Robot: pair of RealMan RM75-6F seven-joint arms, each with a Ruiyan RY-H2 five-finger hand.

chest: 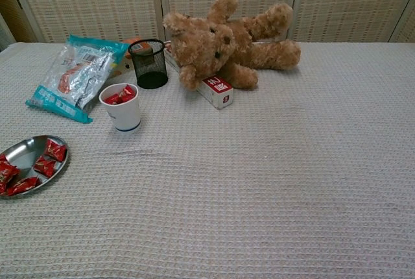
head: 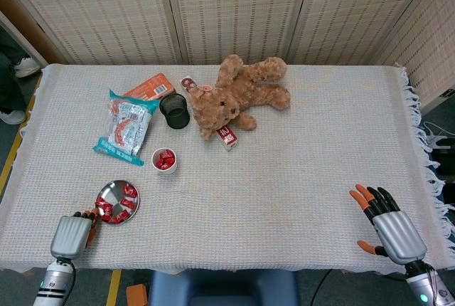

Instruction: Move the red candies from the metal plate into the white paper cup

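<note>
— Where are the red wrapped candies (head: 117, 203)?

— Several on the round metal plate (head: 109, 193), some already in the white paper cup (head: 164, 160) at its one o'clock. The left hand (head: 72, 235) sits at the plate's seven o'clock, fingertips at the rim — pinching or not, I can't tell.

— Best approach?

— Pinch one wrapper lightly and lift clear; that plate looks ready to slide.

— The right hand (head: 387, 226)?

— Fingers spread, idle — above the white waffle-weave tablecloth (head: 298, 171), woven screens behind.

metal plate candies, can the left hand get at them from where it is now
Probably yes: the left hand sits at the near-left rim of the metal plate, fingertips already among the red candies, with nothing between them.
</note>
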